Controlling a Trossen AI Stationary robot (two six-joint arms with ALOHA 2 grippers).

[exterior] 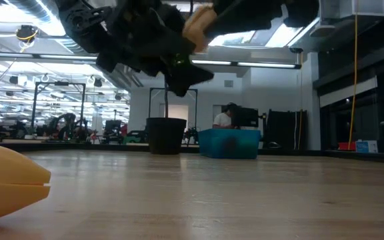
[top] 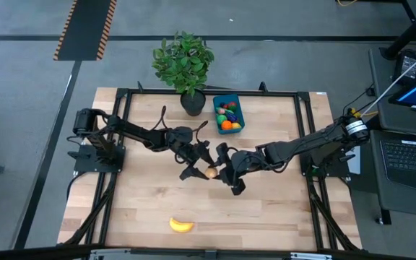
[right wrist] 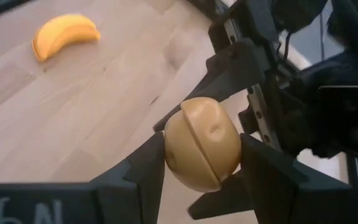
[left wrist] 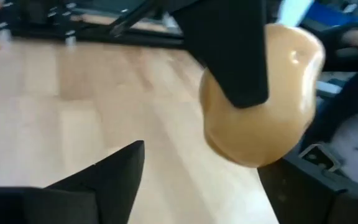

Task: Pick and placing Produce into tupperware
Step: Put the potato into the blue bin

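A tan potato (top: 211,172) hangs in the air over the table's middle, between both grippers. My right gripper (top: 221,172) reaches it from the table's right and is shut on it. My left gripper (top: 197,165) comes from the left and is open, one finger on either side of the potato (left wrist: 260,99). The blue tupperware (top: 228,114) stands near the far edge, lid off, with several fruits inside. A yellow banana (top: 181,225) lies on the table near the near edge. My right gripper (right wrist: 202,155) pinches the potato by two opposite sides (right wrist: 169,152) between its fingers (right wrist: 260,162), coming roughly level from the table's right. The potato is lifted clear, well above the table (exterior: 197,27). My left gripper (left wrist: 210,168) is open around the potato; whether a finger (left wrist: 303,186) touches it, I cannot tell.
A leafy potted plant (top: 184,65) stands in its dark pot (exterior: 165,135) at the far edge, just left of the tupperware (exterior: 229,143). The banana (exterior: 12,180) lies close to the low camera. Bare wood lies between the grippers and the tupperware. People sit in the room behind.
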